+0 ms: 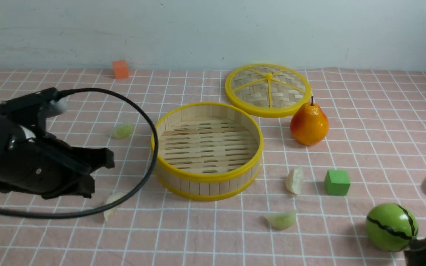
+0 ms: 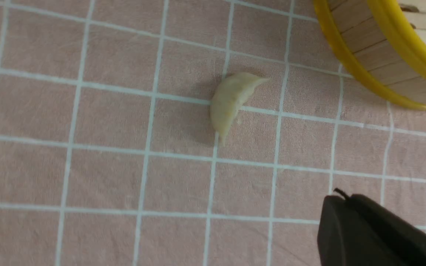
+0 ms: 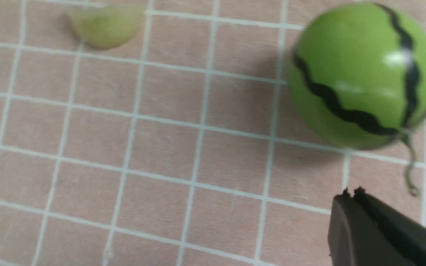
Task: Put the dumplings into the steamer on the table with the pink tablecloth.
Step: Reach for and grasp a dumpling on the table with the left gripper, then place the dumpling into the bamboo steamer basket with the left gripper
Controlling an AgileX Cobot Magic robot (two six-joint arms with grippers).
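The steamer (image 1: pixel 205 178) stands empty at the middle of the table with the pink tablecloth (image 1: pixel 383 111). Several dumplings lie on the cloth around it: one far left (image 1: pixel 121 130), one near left (image 1: pixel 112 205), one to the right (image 1: pixel 294 180), one in front (image 1: pixel 281 220). My left gripper (image 1: pixel 104 160) hangs shut and empty left of the steamer, above the near left dumpling (image 2: pixel 231 103); its closed tips (image 2: pixel 340 197) are well above the cloth. My right gripper (image 3: pixel 351 194) is shut and empty near the front right corner, with a pale green dumpling (image 3: pixel 105 26) farther off.
A woven yellow-spoked lid (image 1: pixel 268 90) lies behind the steamer, with a pear (image 1: pixel 309 123) beside it. A green cube (image 1: pixel 337 182) and a green striped ball (image 1: pixel 390 227) sit at the right, the ball close to my right gripper. An orange cube (image 1: pixel 120 69) is by the back wall. A black cable (image 1: pixel 150 125) loops near the steamer.
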